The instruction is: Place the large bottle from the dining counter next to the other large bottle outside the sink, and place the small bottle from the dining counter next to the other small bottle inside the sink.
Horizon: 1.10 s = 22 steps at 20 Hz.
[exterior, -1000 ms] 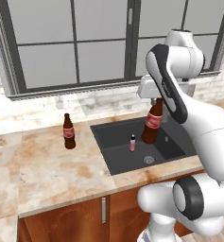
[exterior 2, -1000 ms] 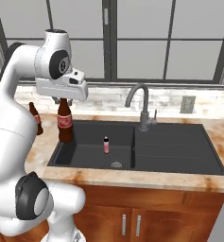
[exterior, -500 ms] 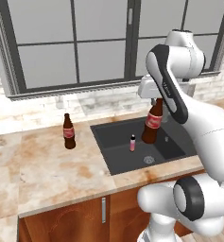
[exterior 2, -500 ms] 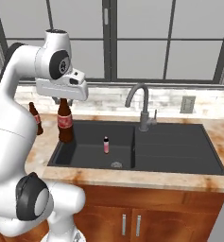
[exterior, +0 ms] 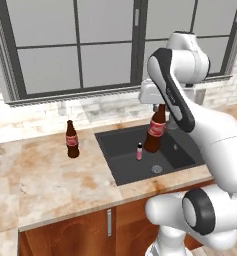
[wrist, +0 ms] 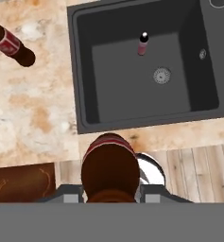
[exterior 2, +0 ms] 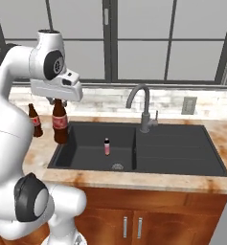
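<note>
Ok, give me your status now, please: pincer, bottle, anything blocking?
Pincer shut on large cola bottle, held upright in the air. Twin bottle stands on counter left of sink. Nothing blocking.

My arm shifts slightly left. My gripper (exterior 2: 57,101) still holds the large bottle (exterior 2: 60,123). It hangs over the sink (exterior 2: 182,154) edge.

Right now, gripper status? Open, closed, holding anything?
Gripper: closed on the neck of the large bottle, carried upright in the air near the sink's left edge.
</note>
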Tool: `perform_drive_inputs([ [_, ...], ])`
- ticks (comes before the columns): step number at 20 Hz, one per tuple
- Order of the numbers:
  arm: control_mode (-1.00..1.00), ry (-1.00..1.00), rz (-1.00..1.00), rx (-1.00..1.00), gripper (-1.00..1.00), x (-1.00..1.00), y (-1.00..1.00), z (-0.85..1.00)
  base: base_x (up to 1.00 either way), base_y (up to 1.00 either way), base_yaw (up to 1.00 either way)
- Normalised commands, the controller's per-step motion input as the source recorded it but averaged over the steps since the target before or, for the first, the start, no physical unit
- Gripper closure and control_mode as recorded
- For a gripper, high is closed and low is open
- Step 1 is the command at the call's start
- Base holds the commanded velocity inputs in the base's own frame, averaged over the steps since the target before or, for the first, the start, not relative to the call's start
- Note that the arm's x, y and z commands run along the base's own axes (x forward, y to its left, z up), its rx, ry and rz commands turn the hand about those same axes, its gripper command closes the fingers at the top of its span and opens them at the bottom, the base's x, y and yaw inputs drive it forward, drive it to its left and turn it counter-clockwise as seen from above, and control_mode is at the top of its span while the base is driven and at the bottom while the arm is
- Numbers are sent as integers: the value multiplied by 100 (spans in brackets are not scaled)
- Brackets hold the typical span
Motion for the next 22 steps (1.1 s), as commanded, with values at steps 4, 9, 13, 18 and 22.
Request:
perform_drive_inputs([
  [4,-100,0,-28,0,100,8,85,-1,0,0,0],
  [9,-100,-1,-32,-1,100,21,64,-4,0,0,0],
  [13,-100,0,-23,-2,100,23,58,-11,0,0,0],
  [18,-100,3,-17,0,100,8,69,-30,0,0,0],
  [22,-100,8,-12,0,100,20,68,-31,0,0,0],
])
